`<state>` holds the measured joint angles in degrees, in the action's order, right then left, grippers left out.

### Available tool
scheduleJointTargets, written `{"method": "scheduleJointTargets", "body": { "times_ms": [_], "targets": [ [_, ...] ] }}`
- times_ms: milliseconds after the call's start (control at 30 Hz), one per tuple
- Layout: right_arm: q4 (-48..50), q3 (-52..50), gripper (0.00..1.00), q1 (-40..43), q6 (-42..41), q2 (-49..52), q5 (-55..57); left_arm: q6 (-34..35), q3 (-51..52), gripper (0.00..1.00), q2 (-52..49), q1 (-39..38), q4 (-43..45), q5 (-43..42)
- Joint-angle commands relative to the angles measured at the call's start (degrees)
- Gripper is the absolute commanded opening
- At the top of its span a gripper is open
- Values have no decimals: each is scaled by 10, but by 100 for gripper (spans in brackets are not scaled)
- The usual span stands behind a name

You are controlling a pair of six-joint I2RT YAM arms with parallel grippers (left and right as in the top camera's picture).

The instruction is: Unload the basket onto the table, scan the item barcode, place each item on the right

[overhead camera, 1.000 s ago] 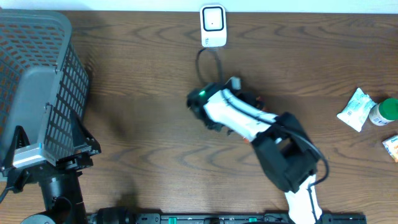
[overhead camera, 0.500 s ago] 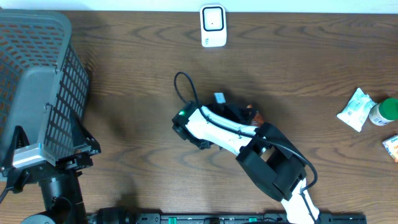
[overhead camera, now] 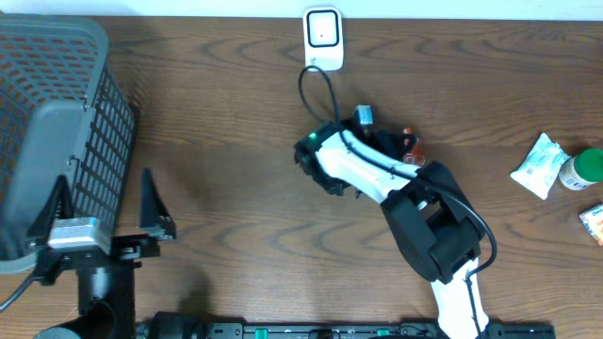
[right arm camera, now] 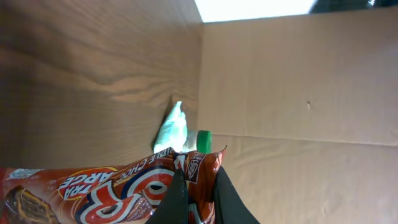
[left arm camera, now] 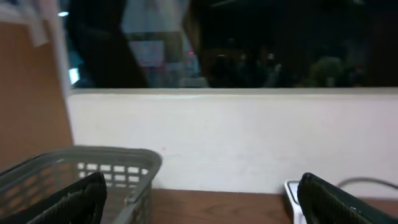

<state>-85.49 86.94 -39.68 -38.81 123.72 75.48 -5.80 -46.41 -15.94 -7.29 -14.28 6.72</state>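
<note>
The right gripper (right arm camera: 196,186) is clenched on the edge of the packet (right arm camera: 112,193), lifted mid-table just near of the scanner (overhead camera: 322,40), presumably to show its barcode. The left gripper (overhead camera: 102,212) idles released by the basket (overhead camera: 104,113), near left.

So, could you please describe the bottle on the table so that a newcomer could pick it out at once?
On the wooden table, look to the far right edge, where three small items sit together. The bottle sits right of the crinkled white packet and beyond the orange packet. It alone has a green cap.
</note>
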Motion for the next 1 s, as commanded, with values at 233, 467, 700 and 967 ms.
{"method": "scheduleJointTargets", "body": {
  "times_ms": [233,467,700,967],
  "targets": [
    [101,4,2,-41,94,15,88,-51,4,98,5,-58,16,-2],
    [179,4,2,-103,207,75,134,-51,4,98,28,-62,24,-2],
    [239,4,1,-183,276,135,144,-51,4,98,56,-62,23,-2],
    [271,5,52,-287,270,139,3,-51,4,98,57,-62,17,-2]
  ]
}}
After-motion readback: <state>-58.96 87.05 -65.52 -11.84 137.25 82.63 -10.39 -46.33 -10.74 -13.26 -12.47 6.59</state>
